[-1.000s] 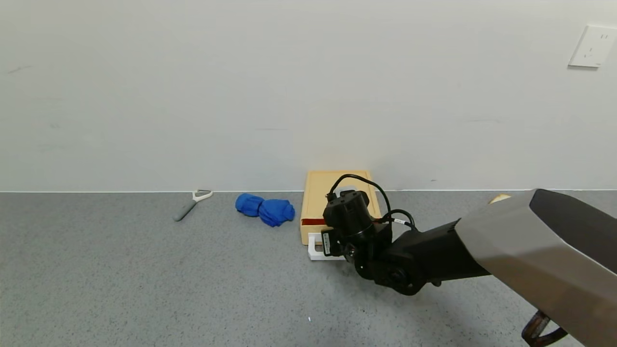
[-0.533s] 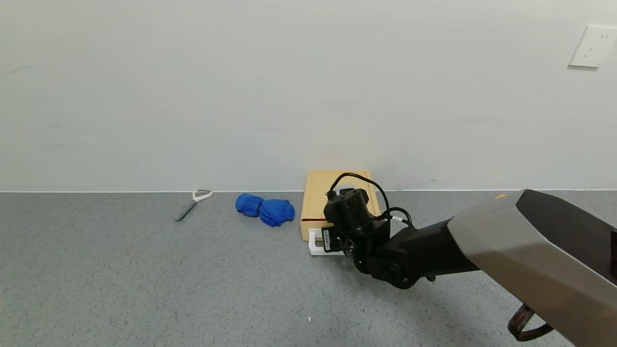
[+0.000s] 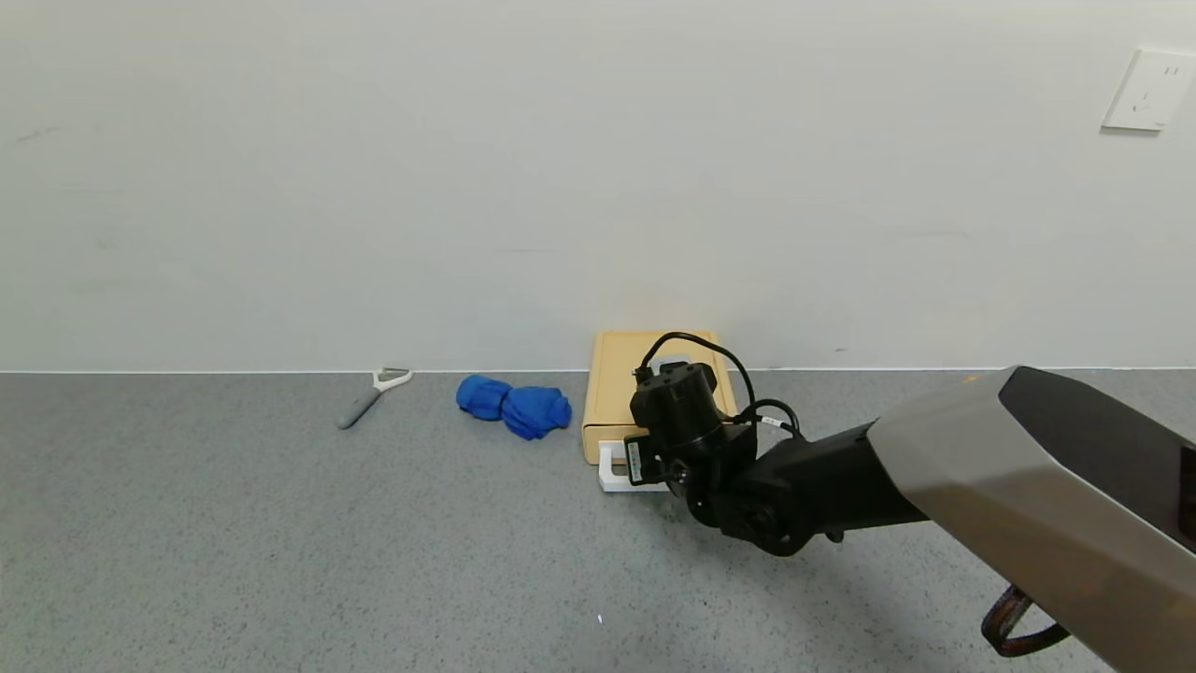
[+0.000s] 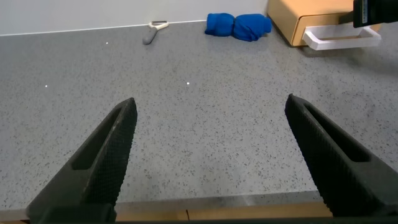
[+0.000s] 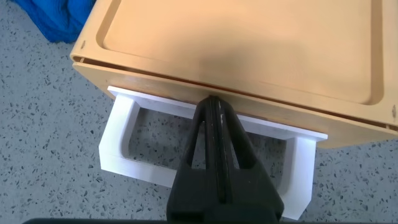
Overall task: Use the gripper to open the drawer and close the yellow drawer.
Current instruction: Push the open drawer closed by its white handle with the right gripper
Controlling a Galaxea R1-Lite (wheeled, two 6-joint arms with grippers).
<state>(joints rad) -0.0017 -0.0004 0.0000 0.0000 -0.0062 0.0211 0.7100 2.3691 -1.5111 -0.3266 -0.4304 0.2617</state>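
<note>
Yellow drawer (image 3: 612, 383) sits shut on the grey tabletop (image 3: 280, 561). One right claw (image 5: 214, 134), pinched together, touches its white handle (image 5: 134, 149). One left claw (image 4: 211, 155) hangs wide open, holding nothing.

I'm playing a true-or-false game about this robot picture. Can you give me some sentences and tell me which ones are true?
1. The yellow drawer is pushed in flush with its box. True.
2. The right tool is shut, with its tip by the white handle. True.
3. The blue cloth lies on top of the drawer box. False: it lies on the grey counter, beside the box.
4. The peeler is touching the blue cloth. False: it lies apart from it, farther toward the robot's left.
5. The left tool is shut on the handle. False: it is open over bare counter, holding nothing.
</note>
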